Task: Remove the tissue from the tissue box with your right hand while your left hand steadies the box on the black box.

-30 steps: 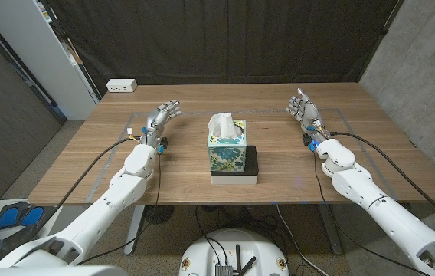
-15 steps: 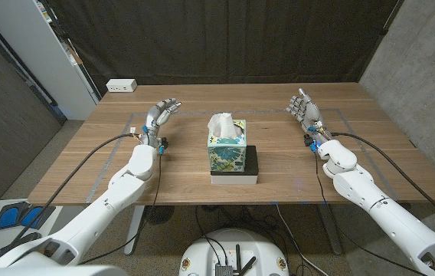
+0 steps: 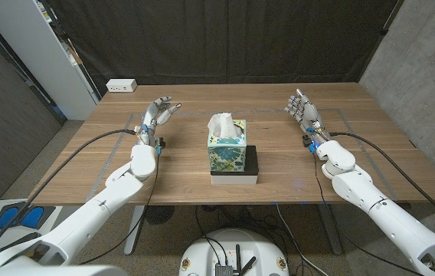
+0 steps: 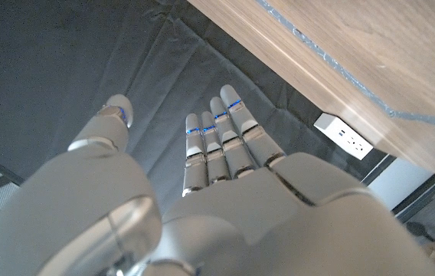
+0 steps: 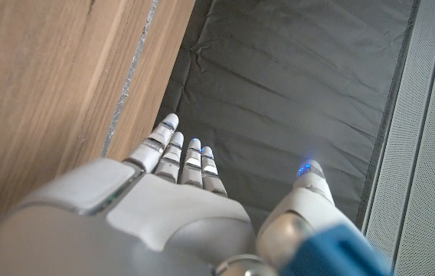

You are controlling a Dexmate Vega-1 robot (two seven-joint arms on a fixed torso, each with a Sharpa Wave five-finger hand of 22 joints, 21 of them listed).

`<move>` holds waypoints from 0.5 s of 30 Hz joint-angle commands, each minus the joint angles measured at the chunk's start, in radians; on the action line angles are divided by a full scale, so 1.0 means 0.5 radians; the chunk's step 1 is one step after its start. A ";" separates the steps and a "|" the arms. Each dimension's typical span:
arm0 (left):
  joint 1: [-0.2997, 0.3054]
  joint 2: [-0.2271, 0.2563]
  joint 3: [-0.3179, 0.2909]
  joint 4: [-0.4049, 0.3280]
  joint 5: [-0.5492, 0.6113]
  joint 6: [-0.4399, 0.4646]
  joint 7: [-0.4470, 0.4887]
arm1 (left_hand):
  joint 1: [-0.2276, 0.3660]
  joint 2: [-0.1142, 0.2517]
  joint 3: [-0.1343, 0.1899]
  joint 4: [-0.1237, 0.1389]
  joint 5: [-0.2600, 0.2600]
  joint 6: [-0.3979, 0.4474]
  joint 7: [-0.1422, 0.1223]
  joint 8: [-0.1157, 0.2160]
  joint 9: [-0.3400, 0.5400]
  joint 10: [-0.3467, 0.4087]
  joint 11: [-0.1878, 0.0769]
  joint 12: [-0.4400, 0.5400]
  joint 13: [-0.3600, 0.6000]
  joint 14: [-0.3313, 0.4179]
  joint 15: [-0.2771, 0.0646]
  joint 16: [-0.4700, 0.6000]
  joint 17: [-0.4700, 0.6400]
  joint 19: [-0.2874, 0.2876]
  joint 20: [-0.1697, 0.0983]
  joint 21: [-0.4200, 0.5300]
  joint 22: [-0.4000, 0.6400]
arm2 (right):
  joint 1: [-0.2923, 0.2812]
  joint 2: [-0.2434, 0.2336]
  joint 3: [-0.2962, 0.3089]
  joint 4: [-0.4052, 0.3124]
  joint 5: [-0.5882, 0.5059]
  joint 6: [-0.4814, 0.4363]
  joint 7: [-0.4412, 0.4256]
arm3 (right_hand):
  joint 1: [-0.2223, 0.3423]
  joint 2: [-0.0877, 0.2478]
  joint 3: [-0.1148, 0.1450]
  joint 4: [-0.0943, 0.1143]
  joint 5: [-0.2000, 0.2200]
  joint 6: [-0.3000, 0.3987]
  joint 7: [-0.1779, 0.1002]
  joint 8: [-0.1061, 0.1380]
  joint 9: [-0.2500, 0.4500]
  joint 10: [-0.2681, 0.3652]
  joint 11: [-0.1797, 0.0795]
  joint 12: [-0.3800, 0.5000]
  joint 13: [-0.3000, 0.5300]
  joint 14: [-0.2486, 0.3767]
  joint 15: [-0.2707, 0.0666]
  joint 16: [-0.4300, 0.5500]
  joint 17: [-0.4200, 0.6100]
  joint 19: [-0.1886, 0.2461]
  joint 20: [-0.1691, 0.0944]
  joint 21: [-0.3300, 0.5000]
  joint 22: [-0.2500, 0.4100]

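Standing near the middle of the wooden table point(image 3: 87, 165) is one tissue box point(image 3: 226, 149), patterned in green and white, set upright on one flat black box point(image 3: 253, 165) that juts out past it on the robot's right. One white tissue point(image 3: 225, 126) puffs up out of the box's top. Two robot hands are in view, one on each side, both well apart from the box. The left hand point(image 3: 156, 116) is raised over the table with its fingers point(image 4: 221, 142) spread and nothing in them. The right hand point(image 3: 302, 107) is likewise held up with fingers apart (empty, palm turned roughly toward the box). One white power strip point(image 3: 121, 86) lies at the table's far left corner. A dark curtain point(image 3: 225, 38) hangs behind the table.
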 commanded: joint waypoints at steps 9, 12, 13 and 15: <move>-0.013 0.089 0.077 -0.047 0.196 0.136 0.077 | 0.012 -0.023 -0.022 -0.002 0.005 0.000 -0.009 -0.011 -0.003 -0.037 -0.015 -0.022 0.007 -0.067 -0.071 -0.032 -0.008 -0.057 -0.026 -0.016 0.009 | -0.076 -0.008 0.028 -0.083 -0.037 -0.001 -0.114 | 0.015 0.019 0.006 -0.011 0.013 0.019 0.005 0.013 0.006 0.016 -0.010 0.014 0.002 0.006 -0.006 0.002 0.005 0.012 0.000 0.014 0.004; -0.001 0.110 0.074 -0.061 0.185 0.137 0.055 | 0.013 -0.023 -0.026 -0.001 0.006 -0.003 -0.011 -0.015 -0.005 -0.047 -0.013 -0.027 0.008 -0.075 -0.061 -0.037 -0.011 -0.063 -0.024 -0.017 0.008 | -0.085 -0.004 0.034 -0.088 -0.041 0.004 -0.131 | 0.016 0.019 0.007 -0.012 0.013 0.018 0.003 0.013 0.006 0.013 -0.011 0.012 0.002 -0.010 -0.004 -0.004 0.004 0.007 -0.002 0.012 0.004; 0.006 0.118 0.073 -0.073 0.192 0.144 0.057 | 0.013 -0.022 -0.027 0.000 0.006 -0.004 -0.009 -0.016 -0.005 -0.047 -0.008 -0.027 0.008 -0.080 -0.059 -0.039 -0.011 -0.064 -0.023 -0.018 0.008 | -0.088 -0.002 0.036 -0.088 -0.038 0.007 -0.133 | 0.016 0.020 0.007 -0.013 0.014 0.016 0.003 0.012 0.006 0.005 -0.007 0.009 0.002 -0.016 -0.005 -0.006 0.003 0.005 -0.001 0.011 0.004; 0.025 0.137 0.066 -0.102 0.193 0.155 0.051 | 0.009 -0.023 -0.031 0.003 0.006 -0.003 -0.009 -0.017 -0.006 -0.049 -0.008 -0.028 0.009 -0.083 -0.058 -0.041 -0.012 -0.072 -0.021 -0.020 0.007 | -0.093 0.001 0.039 -0.088 -0.039 0.012 -0.138 | 0.017 0.021 0.007 -0.014 0.014 0.015 0.002 0.011 0.006 0.001 -0.008 0.008 0.002 -0.021 -0.006 -0.008 0.003 0.003 -0.001 0.010 0.004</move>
